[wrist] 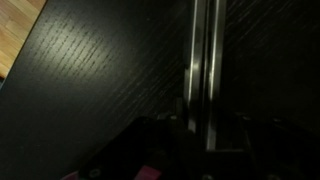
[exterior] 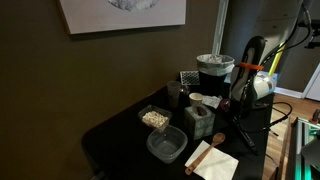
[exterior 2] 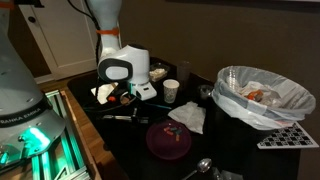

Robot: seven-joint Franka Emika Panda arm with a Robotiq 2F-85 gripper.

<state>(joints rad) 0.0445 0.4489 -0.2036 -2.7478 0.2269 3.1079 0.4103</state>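
In the wrist view the wooden floor shows at the far left, beyond the table edge, which runs slantwise there. A broad stretch of dark tabletop lies between that edge and the metal strip. The strip is thin and shiny, perhaps a utensil handle. It lies flat with its long axis straight up the picture, pointing away from the gripper, and its near end runs in between the dark fingers. Whether the jaws pinch it or only stand around it I cannot tell.

In an exterior view the gripper stands near the table's left edge and points straight down, with the white wrist above it and the arm rising upright behind. To its right are a paper cup just beside it, a napkin, a round plate nearer the front, and, well apart, the lined bin.
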